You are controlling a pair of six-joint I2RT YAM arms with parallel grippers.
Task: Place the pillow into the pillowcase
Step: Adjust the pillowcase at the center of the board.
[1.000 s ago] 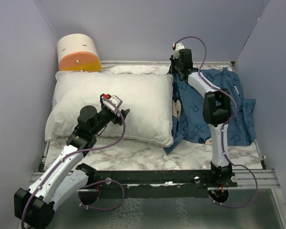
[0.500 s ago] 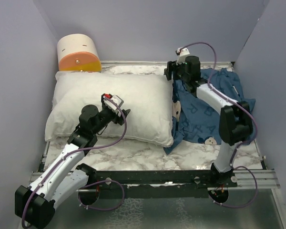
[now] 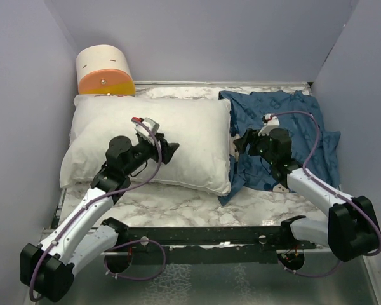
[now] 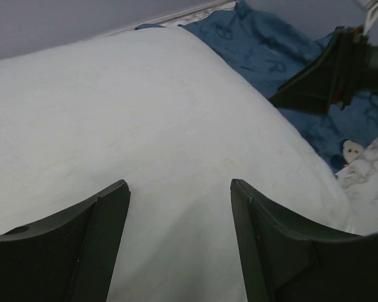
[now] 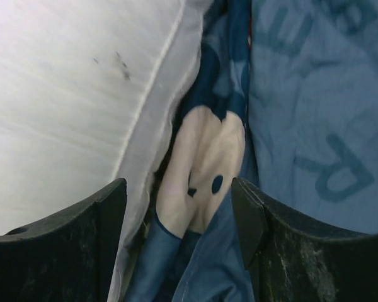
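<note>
The plump white pillow (image 3: 152,140) lies on the left half of the table. The dark blue pillowcase (image 3: 301,127) is spread out to its right, its left edge tucked against the pillow's right end. My left gripper (image 3: 173,151) hovers open over the pillow's middle; in the left wrist view the gripper (image 4: 179,185) frames only white pillow (image 4: 145,113). My right gripper (image 3: 240,141) is open, low over the seam where pillow (image 5: 63,82) meets pillowcase (image 5: 309,94), with a mouse face (image 5: 205,163) between its fingers and nothing held.
A cream and orange cylinder (image 3: 105,71) stands at the back left corner, touching the pillow. Purple walls close in on three sides. Marble tabletop (image 3: 178,206) shows in front of the pillow, then the black rail (image 3: 209,238) with the arm bases.
My right gripper opened, let go of the pillowcase at the back edge and swung down to the pillow's right end. The pillowcase now lies flatter. My left gripper edged slightly right.
</note>
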